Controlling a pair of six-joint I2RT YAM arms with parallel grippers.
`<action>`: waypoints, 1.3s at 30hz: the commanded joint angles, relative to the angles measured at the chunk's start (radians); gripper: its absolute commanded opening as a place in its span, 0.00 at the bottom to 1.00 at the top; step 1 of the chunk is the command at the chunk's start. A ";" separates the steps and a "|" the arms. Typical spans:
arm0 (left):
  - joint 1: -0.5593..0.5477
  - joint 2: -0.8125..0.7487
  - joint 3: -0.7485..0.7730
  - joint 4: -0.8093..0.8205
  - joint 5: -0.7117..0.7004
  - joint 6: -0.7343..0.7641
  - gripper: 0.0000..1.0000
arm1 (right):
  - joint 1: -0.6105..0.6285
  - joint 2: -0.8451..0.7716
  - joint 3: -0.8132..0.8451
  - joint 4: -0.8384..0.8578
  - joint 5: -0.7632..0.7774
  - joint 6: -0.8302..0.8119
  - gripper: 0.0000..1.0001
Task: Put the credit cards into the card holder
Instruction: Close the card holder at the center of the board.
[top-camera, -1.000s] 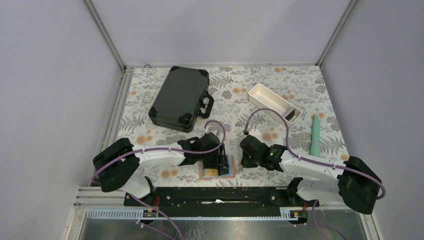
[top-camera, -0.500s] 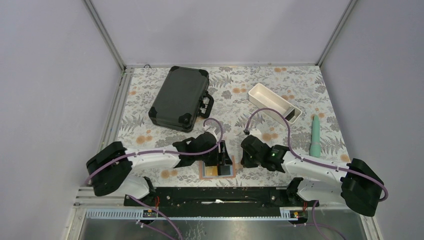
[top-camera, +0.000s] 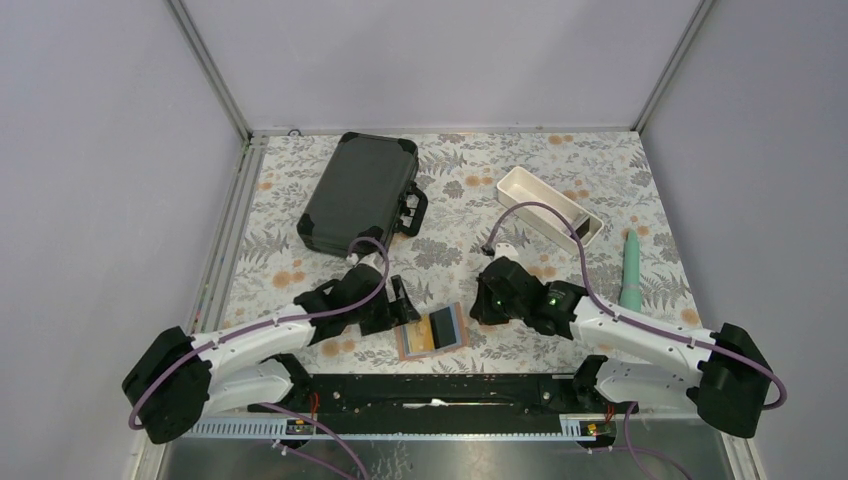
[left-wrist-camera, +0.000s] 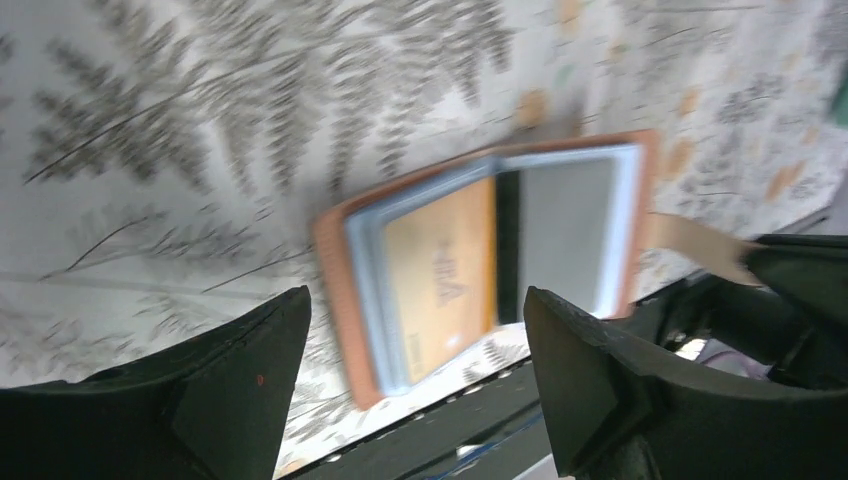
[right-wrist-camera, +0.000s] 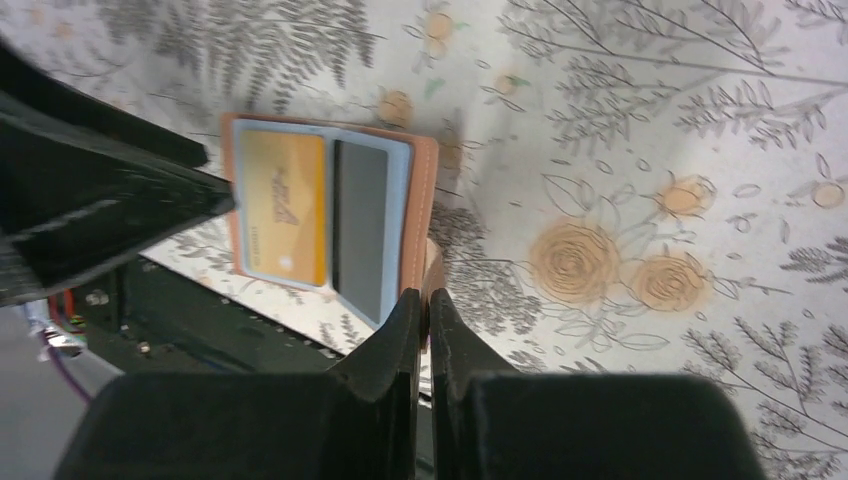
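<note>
We find the card holder (right-wrist-camera: 425, 200) lying open and flat on the surface (top-camera: 600, 160), on the near side of the black hard case (top-camera: 357, 195) and a little to its right, well apart from it. A yellow card (right-wrist-camera: 285, 205) sits in one pale blue pocket and a dark card (right-wrist-camera: 360, 225) in the other, each squared to its half with no corner seen hanging out. A second ago the left gripper (top-camera: 403, 302) stood directly over the holder with its jaws partly closed. It has since drawn back toward the case and now stands between case and holder, its jaws spread wide with nothing between them. We judge that the dark card has just been released into its pocket. The holder has also turned slightly from its earlier lie. The right gripper (right-wrist-camera: 428, 300), farther right of the case than the holder, is closed to a narrow slit. It appears to be pinching the holder's tan strap, which steadies the holder. The left wrist view is blurred, so we cannot confirm how deeply either card is seated. No loose card shows on the surface. A dark shape lies at the end of the white tray (top-camera: 535, 200) farthest from the case, and we cannot identify it. If no card remains, the insertion step looks complete.
</note>
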 joint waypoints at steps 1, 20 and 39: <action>0.037 -0.062 -0.065 -0.023 -0.011 -0.005 0.81 | 0.010 0.019 0.097 0.013 -0.044 -0.040 0.00; 0.066 -0.028 -0.215 0.215 0.088 -0.061 0.33 | 0.216 0.254 0.239 0.196 -0.059 0.004 0.00; 0.096 -0.207 -0.260 0.082 -0.008 -0.087 0.32 | 0.288 0.521 0.308 0.424 -0.151 -0.008 0.06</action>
